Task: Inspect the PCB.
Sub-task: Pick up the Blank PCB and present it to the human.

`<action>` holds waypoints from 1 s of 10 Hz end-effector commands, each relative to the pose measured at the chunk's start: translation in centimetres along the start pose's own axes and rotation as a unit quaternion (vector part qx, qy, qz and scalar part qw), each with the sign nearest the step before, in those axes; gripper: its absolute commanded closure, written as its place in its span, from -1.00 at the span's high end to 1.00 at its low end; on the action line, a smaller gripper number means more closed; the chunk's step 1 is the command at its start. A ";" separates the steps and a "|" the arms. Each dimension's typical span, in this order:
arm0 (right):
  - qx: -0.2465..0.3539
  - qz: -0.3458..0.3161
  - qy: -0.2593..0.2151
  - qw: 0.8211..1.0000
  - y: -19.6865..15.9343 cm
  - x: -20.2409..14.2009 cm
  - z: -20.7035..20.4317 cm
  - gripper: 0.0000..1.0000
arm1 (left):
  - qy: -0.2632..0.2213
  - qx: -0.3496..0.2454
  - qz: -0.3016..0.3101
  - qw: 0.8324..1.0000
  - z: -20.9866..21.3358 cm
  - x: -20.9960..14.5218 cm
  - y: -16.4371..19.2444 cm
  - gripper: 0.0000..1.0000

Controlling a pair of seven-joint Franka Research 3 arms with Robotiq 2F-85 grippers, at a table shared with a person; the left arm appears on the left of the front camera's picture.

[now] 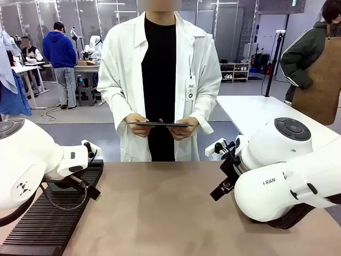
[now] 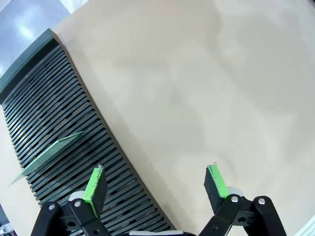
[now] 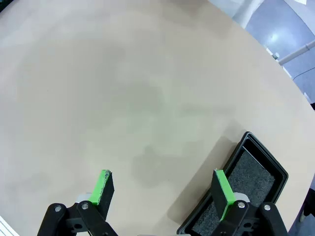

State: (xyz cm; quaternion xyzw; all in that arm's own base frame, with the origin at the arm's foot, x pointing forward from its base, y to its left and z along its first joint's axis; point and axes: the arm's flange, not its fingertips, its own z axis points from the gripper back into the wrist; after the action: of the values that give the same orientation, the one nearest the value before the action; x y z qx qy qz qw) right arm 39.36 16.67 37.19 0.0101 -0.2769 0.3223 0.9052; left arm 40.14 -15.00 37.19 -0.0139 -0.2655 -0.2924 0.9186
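Left gripper (image 2: 156, 181) gapes wide, holding nothing, over the table (image 2: 206, 88) by the slotted black rack (image 2: 54, 93); the PCB (image 2: 51, 153) stands tilted in a rack slot; right gripper (image 3: 162, 186) likewise wide and empty, near a black tray (image 3: 238, 150); a person's hands (image 1: 137, 125) hold a dark flat board (image 1: 160, 124).

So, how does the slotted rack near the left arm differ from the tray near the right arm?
The rack is ribbed with slots; the tray is smooth-walled with a grey foam floor. The rack holds a tilted green PCB; the tray's visible part holds nothing. Both are black.
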 end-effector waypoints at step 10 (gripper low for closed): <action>0.126 -0.066 0.003 0.990 -5.0 3.2 6.5 1.00 | 0.004 -0.139 0.050 0.989 7.4 2.1 4.5 1.00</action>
State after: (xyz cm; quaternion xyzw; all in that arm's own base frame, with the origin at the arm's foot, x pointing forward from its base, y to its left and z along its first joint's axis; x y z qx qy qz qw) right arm 40.51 16.10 43.72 0.0945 -0.2606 0.2959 0.9141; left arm 40.45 -13.56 44.13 -0.1161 -0.2401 -0.2855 0.9205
